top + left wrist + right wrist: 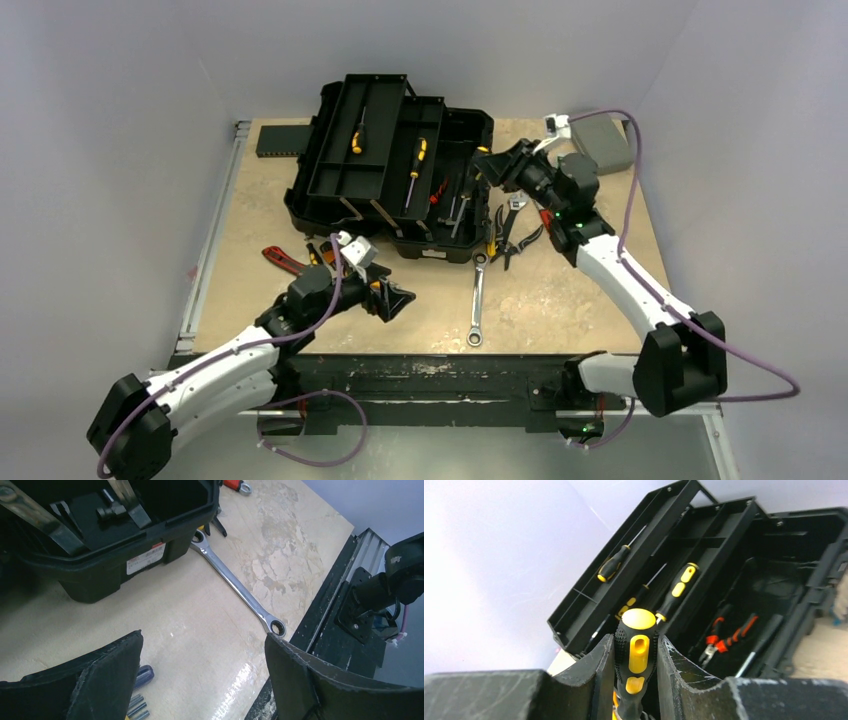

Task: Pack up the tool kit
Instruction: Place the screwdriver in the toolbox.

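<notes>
Right gripper [635,645]: clamps a yellow-and-black screwdriver [638,630] by the handle, one finger on each side, butt end pointing toward the toolbox [312,212]. Sits at the toolbox's right rim, over the open base.

Left gripper [202,642]: spread wide, grasps nothing. Hangs low just in front of the toolbox's front wall.

Toolbox: stands open, with trays fanned up and out toward its rear-left.
- Upper tray [345,150]: carries one screwdriver.
- Second tray [432,128]: carries at least one more.
- Base: holds red-handled pliers [724,630] and some long dark tools, type not readable.

Outside the toolbox:
- Ratchet wrench [477,300]: lies in front of the front wall, near head close to it.
- Dark pliers [510,240] and an adjustable wrench [515,205]: lie just off the front-right corner.
- Red-handled tool [283,260]: lies off the front-left corner.

Step in hand, by judgement: stowing the held screwdriver. Carry looks about done, with placement pending. Task partway, with several tools not yet packed.

Next move calls for:
- turning the shaft in line with a free tray slot or the base;
- lowering clear of the tray arms until the tool rests;
- only then opening the fingers.

Leaves the ratchet wrench as the likely pick for the free left gripper.
</notes>
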Controlling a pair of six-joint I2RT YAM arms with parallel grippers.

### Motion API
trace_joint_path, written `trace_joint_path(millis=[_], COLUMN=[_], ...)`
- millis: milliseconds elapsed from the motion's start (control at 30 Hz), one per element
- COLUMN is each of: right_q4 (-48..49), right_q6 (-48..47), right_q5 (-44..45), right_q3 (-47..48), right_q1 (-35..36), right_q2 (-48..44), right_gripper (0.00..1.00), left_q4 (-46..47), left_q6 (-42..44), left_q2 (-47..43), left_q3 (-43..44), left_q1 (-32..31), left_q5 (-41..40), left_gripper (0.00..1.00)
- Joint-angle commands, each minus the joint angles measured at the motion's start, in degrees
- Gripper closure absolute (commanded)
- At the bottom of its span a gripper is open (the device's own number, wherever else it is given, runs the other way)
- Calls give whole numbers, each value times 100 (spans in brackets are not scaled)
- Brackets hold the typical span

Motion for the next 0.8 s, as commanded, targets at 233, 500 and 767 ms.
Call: trace_joint_path(millis=[233,500,767], right_q4=[400,-104,-259], right_q6=[994,1059,1077], right_q5=[1763,2529,2266], right_q3=[1713,3209,4286], right_q1=[1110,1266,1317], right_q2=[1578,3081,4288], right_gripper=[100,100,100], left_q4=[-221,-332,-397], left_q6=[279,221,272], left_q2=[-1193,-1635,-1587], left_q3=[-149,-320,-265], left_q1=[-34,-34,-38], left_q5=[-1292,-1983,-1953], left_gripper=[11,11,11])
